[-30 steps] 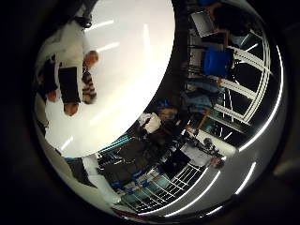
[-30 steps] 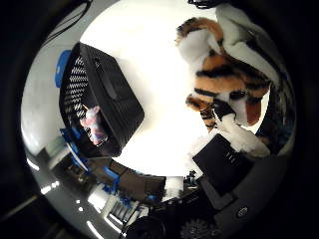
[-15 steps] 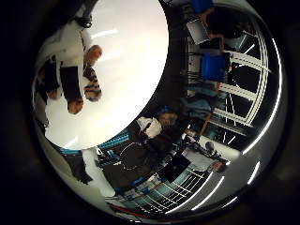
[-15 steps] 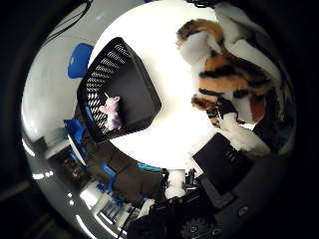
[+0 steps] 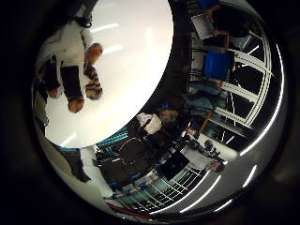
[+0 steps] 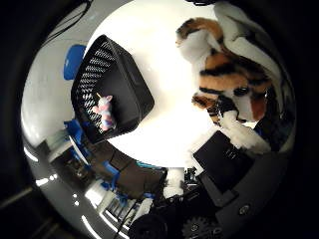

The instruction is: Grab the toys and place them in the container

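Little finger side palm view
Hand (image 5: 63, 77): showing as white and black fingers, curling round a striped plush toy.
Toy in grasp: hanging clear above the round white table (image 5: 136, 61), orange and brown limbs dangling between the fingers.
Background: crowding with blue chairs (image 5: 219, 64) and shelving beyond the table edge, none of it touching the toy.

Thumb side palm view
Plush tiger (image 6: 227, 74): filling much of the frame, so sitting very close to the palm, orange, black and white fur gripped by white fingers (image 6: 244, 137).
Container: a black mesh basket (image 6: 134, 89) resting on the white table, standing well apart from the held tiger, open mouth facing the palm.
Already inside: a small pink and white unicorn toy (image 6: 103, 112) lying on the basket floor.
Key relation: basket lying off to one side of the hand across bare tabletop, not beneath it; long axis of the basket running roughly across the line from the tiger.
Likely step: carrying the tiger over toward the basket opening, release probably waiting until the palm is above the rim.
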